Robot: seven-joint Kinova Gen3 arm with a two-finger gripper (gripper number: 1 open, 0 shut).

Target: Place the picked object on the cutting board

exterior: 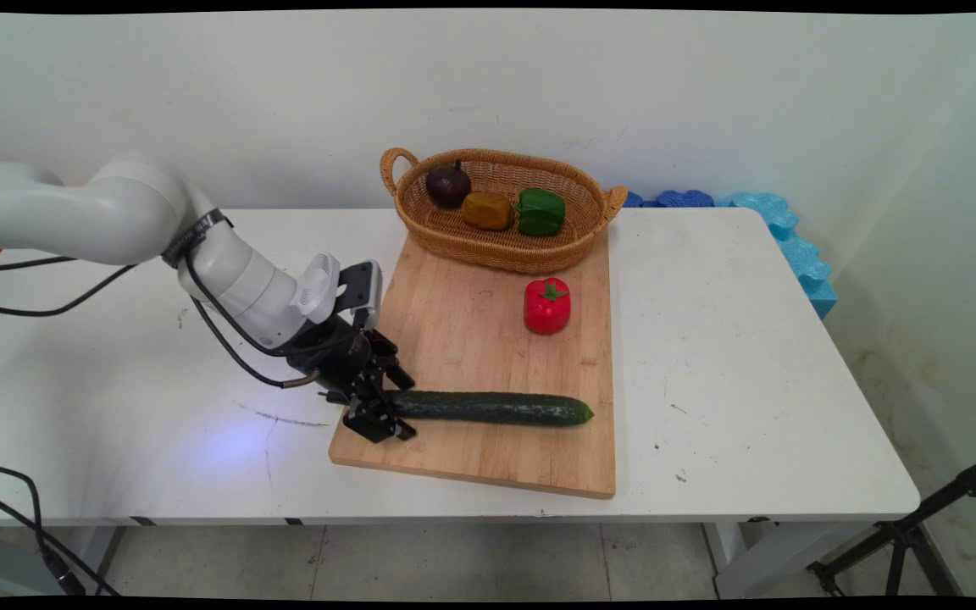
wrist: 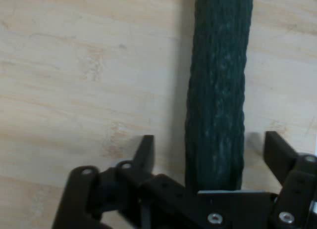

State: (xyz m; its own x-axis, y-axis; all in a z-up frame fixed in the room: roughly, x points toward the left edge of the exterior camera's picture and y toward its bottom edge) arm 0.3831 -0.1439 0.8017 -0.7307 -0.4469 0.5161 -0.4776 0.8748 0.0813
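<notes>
A long dark green cucumber [exterior: 496, 408] lies lengthwise near the front of a wooden cutting board [exterior: 471, 339]. My gripper [exterior: 386, 405] is low over the board at the cucumber's left end. It is open, with one finger on each side of that end. In the hand view the cucumber [wrist: 218, 80] runs up between the fingertips [wrist: 146, 150], with a gap on both sides, over the bare board [wrist: 74, 66]. A red toy pepper [exterior: 547, 306] stands further back on the board.
A wicker basket [exterior: 488, 250] sits on the board's far end and holds a dark purple vegetable [exterior: 448, 185], a yellow-brown pepper [exterior: 487, 210] and a green pepper [exterior: 540, 212]. Blue foam pieces [exterior: 784, 229] lie past the table's back right corner. A tripod [exterior: 920, 525] stands on the floor at the right.
</notes>
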